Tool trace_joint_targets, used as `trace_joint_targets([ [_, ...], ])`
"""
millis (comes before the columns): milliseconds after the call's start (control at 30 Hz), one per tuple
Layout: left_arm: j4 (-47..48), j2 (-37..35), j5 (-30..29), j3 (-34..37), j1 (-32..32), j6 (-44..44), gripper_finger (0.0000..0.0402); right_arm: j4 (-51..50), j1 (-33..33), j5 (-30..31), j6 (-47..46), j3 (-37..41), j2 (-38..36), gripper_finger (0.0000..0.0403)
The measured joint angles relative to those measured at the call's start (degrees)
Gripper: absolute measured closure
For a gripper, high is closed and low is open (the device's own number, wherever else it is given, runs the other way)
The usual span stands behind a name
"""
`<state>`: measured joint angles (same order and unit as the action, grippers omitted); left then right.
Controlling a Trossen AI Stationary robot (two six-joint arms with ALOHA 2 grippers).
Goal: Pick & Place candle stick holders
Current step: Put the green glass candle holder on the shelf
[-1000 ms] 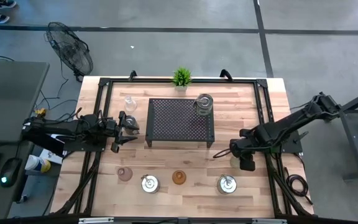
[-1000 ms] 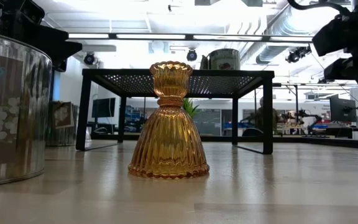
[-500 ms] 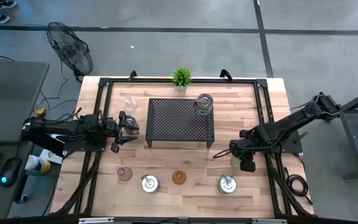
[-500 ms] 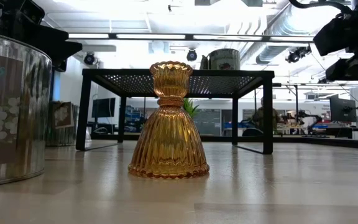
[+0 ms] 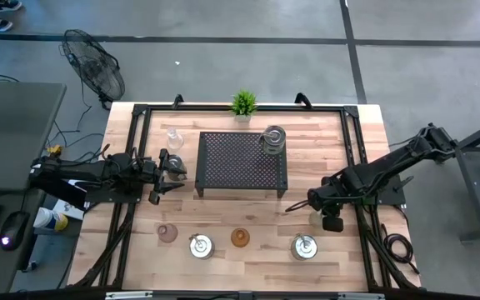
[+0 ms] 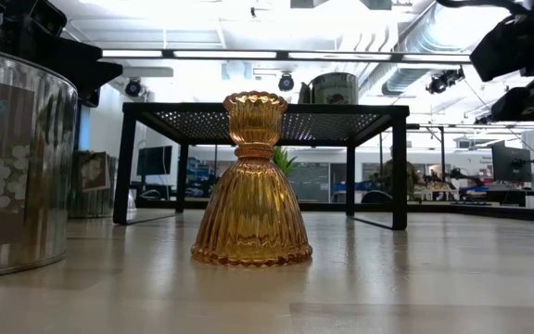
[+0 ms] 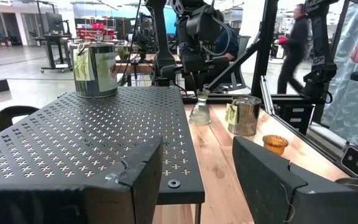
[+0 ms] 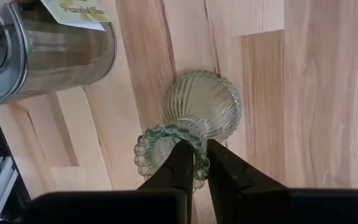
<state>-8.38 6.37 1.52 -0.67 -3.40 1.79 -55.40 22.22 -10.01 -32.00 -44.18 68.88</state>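
Two arms are working at the table (image 5: 323, 167). Right gripper (image 8: 199, 163) is hovering off the rack's right-front corner; in its wrist cam the fingers are squeezing tight on the beaded rim of a greenish glass holder (image 8: 194, 121), w/ barely a gap between the pads. That holder is sitting upright on the wood, just beside a silver tin (image 8: 39, 50), not touching it.

Left gripper (image 5: 173, 171) is waiting at the rack's left edge, fingers (image 7: 278, 180) spread apart, nothing between them.

Front row, left to right in the high view: pink holder (image 5: 167, 233), silver lidded tin (image 5: 200, 245), amber holder (image 5: 240, 238), another silver tin (image 5: 304, 246). Low cam is showing the amber one standing upright, center frame. Clear holder (image 5: 174, 137) is standing back left of the rack (image 5: 242, 160). A shiny can (image 5: 274, 138) is sitting on the rack's back-right corner. Potted plant (image 5: 242, 103) is at the far edge.
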Motion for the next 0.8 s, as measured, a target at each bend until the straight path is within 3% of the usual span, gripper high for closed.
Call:
trace_joint_targets([
  [800,0.0,-0.01,0.0,0.0,0.0,0.01,0.0213,-0.22,-6.05,-8.55,-0.76,0.11,0.09,0.039],
])
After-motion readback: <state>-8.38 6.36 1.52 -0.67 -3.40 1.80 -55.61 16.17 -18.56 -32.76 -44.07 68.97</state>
